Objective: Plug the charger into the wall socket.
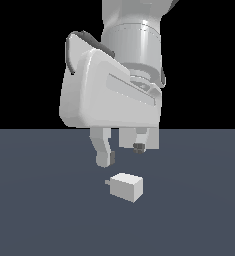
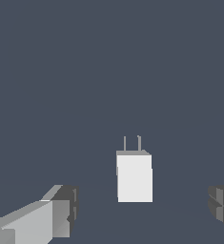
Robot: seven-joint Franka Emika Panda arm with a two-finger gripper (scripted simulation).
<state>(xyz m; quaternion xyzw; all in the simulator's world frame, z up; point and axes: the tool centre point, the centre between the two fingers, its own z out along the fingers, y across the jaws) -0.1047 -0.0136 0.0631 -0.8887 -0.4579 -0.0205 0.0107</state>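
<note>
Below your wide-open, empty gripper (image 1: 123,153) lies the small off-white boxy charger (image 1: 127,187); centre its flanks between both fingers before descending.

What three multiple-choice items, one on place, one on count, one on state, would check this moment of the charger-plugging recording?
1. Where is the charger relative to the gripper?
A. Clamped between the fingers
B. Lying on the floor below the gripper
C. Seated in a wall panel

2. How many prongs show on the charger in the wrist view?
A. Two
B. Three
C. None

3. How do the gripper's jaws stand?
A. Shut on the charger
C. Shut on nothing
B. Open, with nothing between them

Answers:
1. B: in the exterior view the block rests on the dark floor, with a gap under the fingertips.
2. A: two thin grey pins stick out of one end.
3. B: in the wrist view one finger and the other sit wide apart, clear of the block.
</note>
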